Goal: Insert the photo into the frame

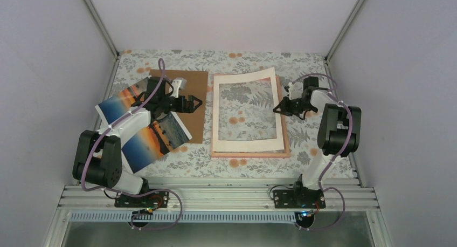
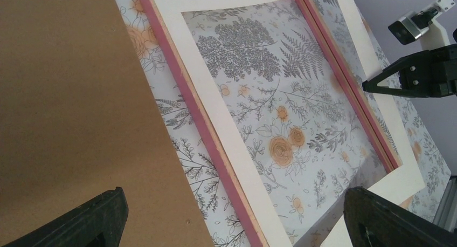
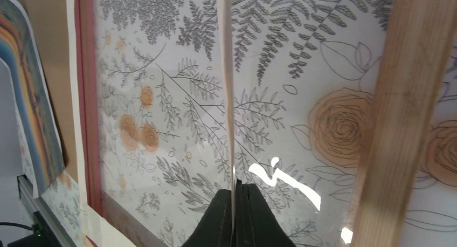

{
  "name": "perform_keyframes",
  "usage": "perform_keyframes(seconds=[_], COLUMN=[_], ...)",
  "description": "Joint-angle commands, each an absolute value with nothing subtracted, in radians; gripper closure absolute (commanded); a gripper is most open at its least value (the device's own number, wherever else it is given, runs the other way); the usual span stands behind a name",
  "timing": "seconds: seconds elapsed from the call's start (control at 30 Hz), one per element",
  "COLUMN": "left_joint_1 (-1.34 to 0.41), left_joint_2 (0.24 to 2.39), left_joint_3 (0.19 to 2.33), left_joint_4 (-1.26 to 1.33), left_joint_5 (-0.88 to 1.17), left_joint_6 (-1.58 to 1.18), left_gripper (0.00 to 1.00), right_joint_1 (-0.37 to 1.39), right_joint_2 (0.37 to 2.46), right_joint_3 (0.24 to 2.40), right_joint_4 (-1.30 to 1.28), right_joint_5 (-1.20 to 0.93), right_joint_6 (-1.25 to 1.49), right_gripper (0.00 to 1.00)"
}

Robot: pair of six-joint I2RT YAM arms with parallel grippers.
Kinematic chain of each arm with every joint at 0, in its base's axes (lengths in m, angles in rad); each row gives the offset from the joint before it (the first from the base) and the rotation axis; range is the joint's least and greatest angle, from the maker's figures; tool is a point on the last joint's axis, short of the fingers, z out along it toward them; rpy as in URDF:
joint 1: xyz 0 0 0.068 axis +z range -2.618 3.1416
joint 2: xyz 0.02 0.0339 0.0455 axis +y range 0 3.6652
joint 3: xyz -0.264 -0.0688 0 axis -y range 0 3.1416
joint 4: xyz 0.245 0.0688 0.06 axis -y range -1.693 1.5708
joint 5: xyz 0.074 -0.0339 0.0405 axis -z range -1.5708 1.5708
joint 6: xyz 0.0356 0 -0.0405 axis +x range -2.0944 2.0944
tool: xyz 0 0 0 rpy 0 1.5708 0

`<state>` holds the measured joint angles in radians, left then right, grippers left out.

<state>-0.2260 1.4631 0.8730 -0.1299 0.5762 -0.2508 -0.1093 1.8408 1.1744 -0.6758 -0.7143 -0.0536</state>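
Floral-print table (image 1: 242, 169) — brown cardboard board (image 1: 196, 88) and sunset photo (image 1: 148, 147) left, pink frame (image 1: 248, 155) right

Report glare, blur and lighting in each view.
Top external: even, soft light, no glare. Left wrist: the left gripper's fingers are dark and soft, the floral tablecloth sharp. Right wrist: white glare patches inside the frame; the near wooden bar is blurred.

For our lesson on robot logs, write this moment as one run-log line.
left gripper open above cardboard board | right gripper shut on cream mat edge over frame | photo outside frame, not inserted
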Motion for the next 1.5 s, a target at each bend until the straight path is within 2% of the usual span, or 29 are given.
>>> perform_keyframes(seconds=[0.0,0.77,1.47], left_joint_1=[-0.225,-0.225,-0.225], left_joint_2=[1.469,1.49,1.519], left_joint_3=[0.891,0.899,0.905], left_joint_4=[-0.118,-0.119,-0.12], left_joint_5=[0.59,0.593,0.598], left_joint_6=[-0.248,-0.255,-0.258], left_gripper=[0.0,0.0,0.0], right_joint_1=[-0.126,-0.14,-0.13], right_joint_2=[1.848,1.83,1.843], right_joint_3=[1.196,1.181,1.174], right_joint_4=[-0.698,-0.675,-0.733], right_joint_5=[-0.688,-0.634,-0.755], right_joint_6=[-0.096,-0.077,-0.084], right_gripper=[0.96,0.96,0.96])
